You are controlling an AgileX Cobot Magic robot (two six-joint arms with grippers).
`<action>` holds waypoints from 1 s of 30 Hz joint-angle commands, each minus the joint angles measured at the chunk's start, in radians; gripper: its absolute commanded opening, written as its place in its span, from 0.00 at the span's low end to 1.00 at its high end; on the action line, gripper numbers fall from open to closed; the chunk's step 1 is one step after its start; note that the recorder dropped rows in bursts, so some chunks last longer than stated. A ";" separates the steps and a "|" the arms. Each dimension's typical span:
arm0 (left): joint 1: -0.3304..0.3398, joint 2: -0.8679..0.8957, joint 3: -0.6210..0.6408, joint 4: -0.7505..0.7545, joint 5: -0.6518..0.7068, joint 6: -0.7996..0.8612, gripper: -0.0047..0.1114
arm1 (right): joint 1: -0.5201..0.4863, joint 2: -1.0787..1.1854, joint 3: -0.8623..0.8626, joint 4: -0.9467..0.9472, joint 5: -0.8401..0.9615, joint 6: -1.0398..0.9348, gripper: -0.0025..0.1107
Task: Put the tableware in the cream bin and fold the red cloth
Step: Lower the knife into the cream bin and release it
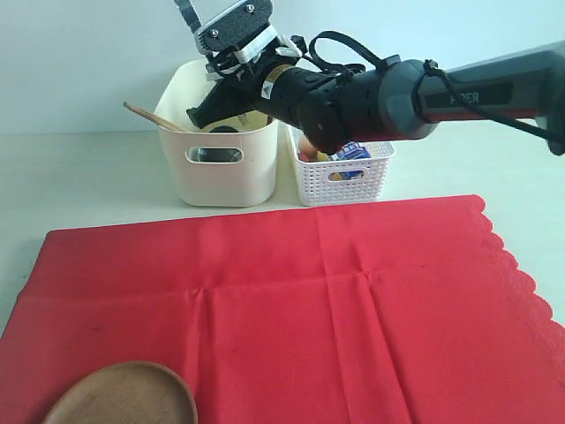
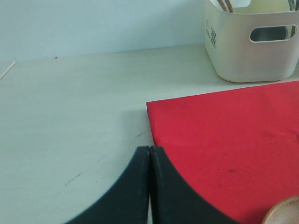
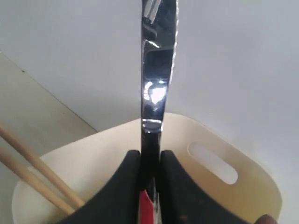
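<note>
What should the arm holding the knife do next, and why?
Probably lower slightly and open the right gripper. It pinches the metal knife above the cream bin, where the chopsticks stand, so letting go should drop it inside.

Table [image 1: 88,168]: pale, matte, faintly scuffed near the cloth's left corner.
Red cloth [image 1: 291,300]: lay spread flat over the near part, creased in lines, scalloped along the right edge.
Cream bin [image 1: 221,168]: stood just behind the cloth's far edge.
White lattice basket [image 1: 344,181]: stood just beside the bin, on its right, lower than it.
</note>
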State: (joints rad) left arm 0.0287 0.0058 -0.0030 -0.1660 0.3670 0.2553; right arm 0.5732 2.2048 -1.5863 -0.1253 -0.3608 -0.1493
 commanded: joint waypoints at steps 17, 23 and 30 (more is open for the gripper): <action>-0.005 -0.006 0.003 0.003 -0.008 0.000 0.04 | -0.029 0.059 -0.009 -0.005 0.025 -0.005 0.32; -0.005 -0.006 0.003 0.003 -0.008 0.000 0.04 | -0.029 0.002 -0.009 -0.005 0.155 -0.003 0.53; -0.005 -0.006 0.003 0.003 -0.008 0.000 0.04 | -0.029 -0.111 -0.009 -0.005 0.398 0.031 0.54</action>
State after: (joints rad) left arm 0.0287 0.0058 -0.0030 -0.1660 0.3670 0.2553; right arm 0.5485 2.1483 -1.5863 -0.1271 -0.0554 -0.1274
